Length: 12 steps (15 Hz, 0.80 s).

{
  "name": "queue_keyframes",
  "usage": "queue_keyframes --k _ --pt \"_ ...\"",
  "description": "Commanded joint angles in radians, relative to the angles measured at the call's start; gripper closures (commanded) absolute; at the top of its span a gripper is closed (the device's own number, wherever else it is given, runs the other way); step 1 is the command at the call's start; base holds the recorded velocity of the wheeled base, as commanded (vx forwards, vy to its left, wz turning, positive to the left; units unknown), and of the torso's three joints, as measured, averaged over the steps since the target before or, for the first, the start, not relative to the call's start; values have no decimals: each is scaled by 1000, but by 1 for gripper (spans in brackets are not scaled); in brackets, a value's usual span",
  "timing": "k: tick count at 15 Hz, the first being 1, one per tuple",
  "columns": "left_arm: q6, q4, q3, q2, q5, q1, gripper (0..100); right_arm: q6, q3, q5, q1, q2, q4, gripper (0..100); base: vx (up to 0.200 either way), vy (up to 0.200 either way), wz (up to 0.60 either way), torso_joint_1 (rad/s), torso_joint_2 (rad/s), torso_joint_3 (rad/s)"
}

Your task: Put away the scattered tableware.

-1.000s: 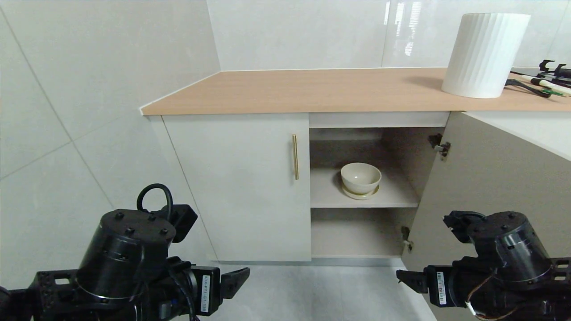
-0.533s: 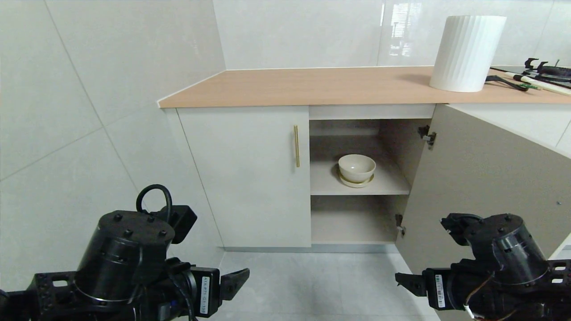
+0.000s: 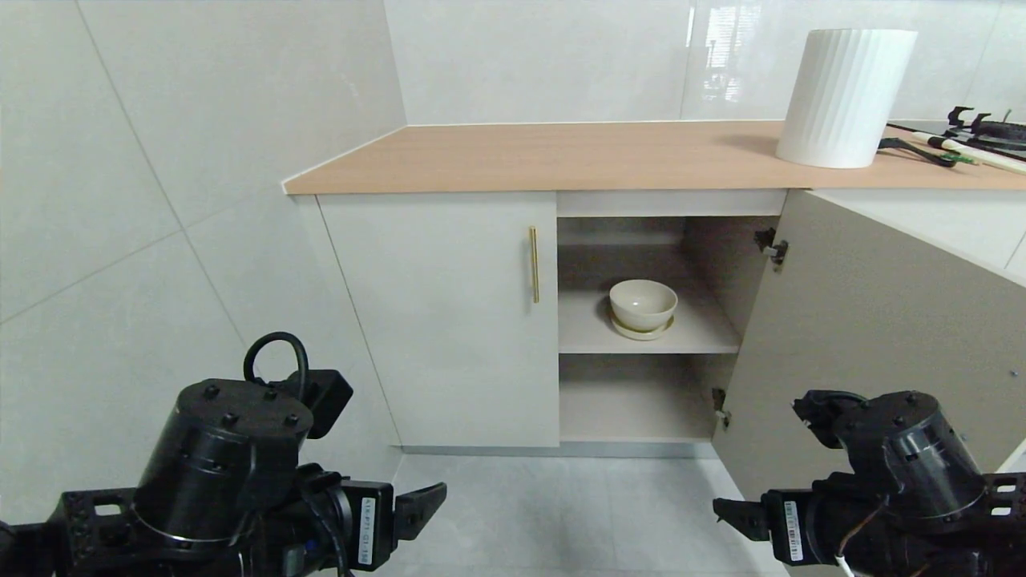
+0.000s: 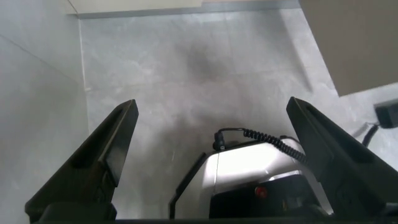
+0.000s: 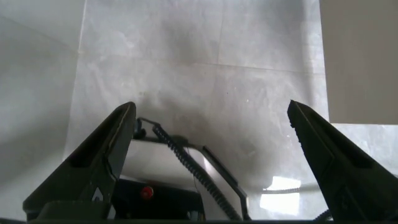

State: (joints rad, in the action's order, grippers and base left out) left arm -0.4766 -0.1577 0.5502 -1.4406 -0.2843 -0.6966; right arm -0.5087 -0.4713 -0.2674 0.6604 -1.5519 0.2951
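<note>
Cream ceramic bowl (image 3: 643, 304) is sitting on a matching round saucer (image 3: 639, 331), midway between the side edges of the upper cabinet shelf (image 3: 705, 330) | left gripper (image 4: 211, 134) is hanging released over the grey floor (image 4: 186, 62) | right gripper (image 5: 211, 127) is hanging released likewise

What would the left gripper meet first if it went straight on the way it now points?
Most likely the floor. The left gripper, open and empty, points down at the tiles before the cabinet, with nothing in between, though depth is hard to judge.

Bright even light; window glare on wall tiles (image 3: 716, 50); cabinet interior (image 3: 633, 255) shaded.
</note>
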Motion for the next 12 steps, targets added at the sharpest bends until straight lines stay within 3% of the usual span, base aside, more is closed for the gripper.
queue_keyframes --k 1,5,12 --pt "0 0 2 -3 -1 0 0 1 22 5 -1 -16 -1 0 0 -200 0 12 -12 2" --pt "0 0 0 -1 -1 0 0 1 34 1 -2 -31 -30 0 0 -200 0 5 4 2" --pt "-2 0 2 2 -1 0 0 -120 88 -3 -28 193 -364 0 0 -200 0 4 2 2"
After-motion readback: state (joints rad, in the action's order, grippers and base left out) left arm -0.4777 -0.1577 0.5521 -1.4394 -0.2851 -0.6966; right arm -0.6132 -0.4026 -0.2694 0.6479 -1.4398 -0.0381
